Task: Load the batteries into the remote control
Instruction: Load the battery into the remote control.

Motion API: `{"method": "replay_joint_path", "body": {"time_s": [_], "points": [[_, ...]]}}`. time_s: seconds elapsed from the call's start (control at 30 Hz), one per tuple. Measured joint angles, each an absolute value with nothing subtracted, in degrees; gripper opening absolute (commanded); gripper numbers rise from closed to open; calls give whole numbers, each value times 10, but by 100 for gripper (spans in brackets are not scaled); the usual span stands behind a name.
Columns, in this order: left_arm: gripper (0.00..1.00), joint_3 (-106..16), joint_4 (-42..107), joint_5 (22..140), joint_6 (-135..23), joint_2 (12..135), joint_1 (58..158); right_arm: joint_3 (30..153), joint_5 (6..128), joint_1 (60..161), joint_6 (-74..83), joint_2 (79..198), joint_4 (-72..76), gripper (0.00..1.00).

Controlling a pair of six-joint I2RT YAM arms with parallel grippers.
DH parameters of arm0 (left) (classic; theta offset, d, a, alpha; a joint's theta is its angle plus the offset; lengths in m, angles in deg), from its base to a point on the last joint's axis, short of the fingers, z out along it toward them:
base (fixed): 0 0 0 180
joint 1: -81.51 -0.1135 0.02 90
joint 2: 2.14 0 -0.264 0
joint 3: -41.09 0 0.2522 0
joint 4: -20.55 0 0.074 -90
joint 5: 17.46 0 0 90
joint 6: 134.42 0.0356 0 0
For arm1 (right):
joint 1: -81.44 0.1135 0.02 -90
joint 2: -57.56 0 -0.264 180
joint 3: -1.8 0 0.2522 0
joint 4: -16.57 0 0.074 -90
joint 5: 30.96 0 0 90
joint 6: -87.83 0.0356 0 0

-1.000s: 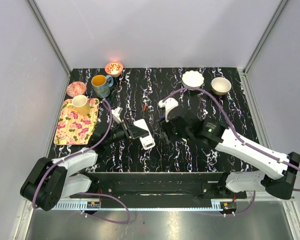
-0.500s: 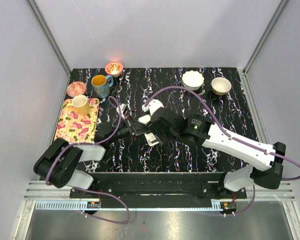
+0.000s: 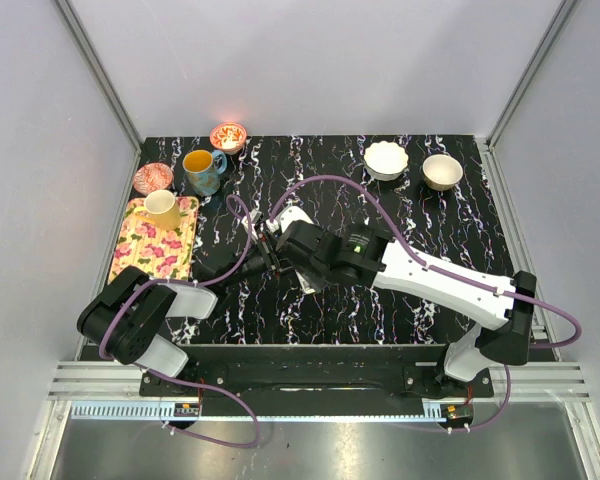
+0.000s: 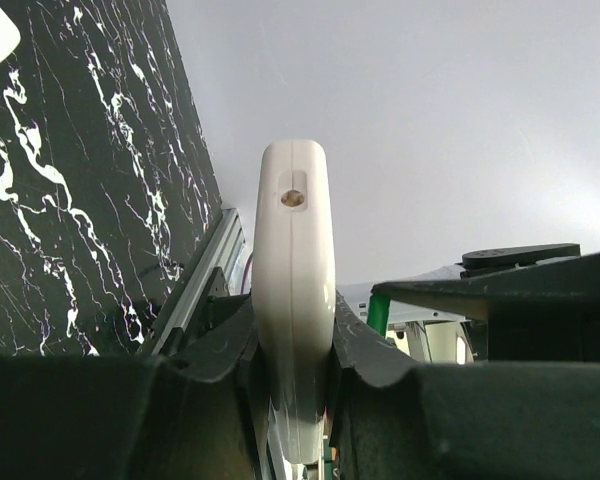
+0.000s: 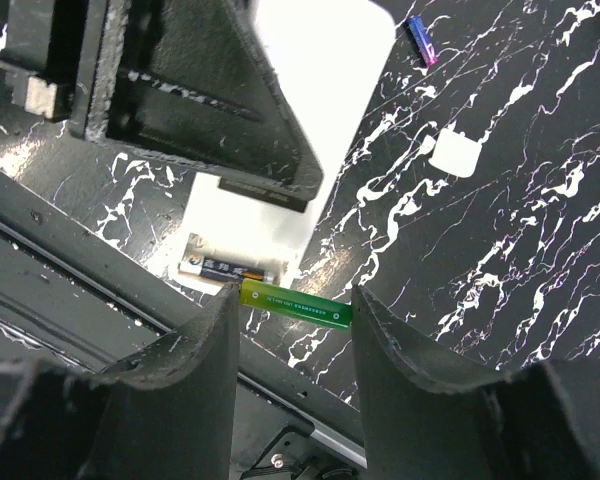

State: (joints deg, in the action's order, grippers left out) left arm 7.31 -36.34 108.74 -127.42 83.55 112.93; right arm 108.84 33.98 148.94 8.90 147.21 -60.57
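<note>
Clamps remote (image 4: 293, 250) edge-on between pressed fingers of left gripper (image 4: 293, 340), near middle of desk (image 3: 480, 230). Pinches green battery (image 5: 296, 305) crosswise in right gripper (image 5: 295, 300), just over open compartment (image 5: 230, 262) with seated cell (image 5: 223, 268). Shows loose cell (image 5: 420, 40) and white piece (image 5: 457, 155) flat on desk beside remote.

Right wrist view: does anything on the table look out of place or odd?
Nothing damaged. A small white piece, likely the cover, lies loose on the table, off the remote, and a blue-and-pink battery lies stray beyond its corner.
</note>
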Motion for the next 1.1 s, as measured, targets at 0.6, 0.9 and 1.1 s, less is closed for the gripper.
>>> {"method": "replay_joint_path", "body": {"time_s": [0.6, 0.9, 1.1], "points": [[0, 73, -363, 1066, -1273, 835, 1131, 1112, 329, 1505, 119, 1518, -637, 1], [0, 73, -363, 1064, -1259, 825, 1131, 1112, 318, 1505, 133, 1537, -632, 1], [0, 73, -359, 1060, -1250, 824, 1131, 1112, 308, 1506, 144, 1544, -630, 1]]}}
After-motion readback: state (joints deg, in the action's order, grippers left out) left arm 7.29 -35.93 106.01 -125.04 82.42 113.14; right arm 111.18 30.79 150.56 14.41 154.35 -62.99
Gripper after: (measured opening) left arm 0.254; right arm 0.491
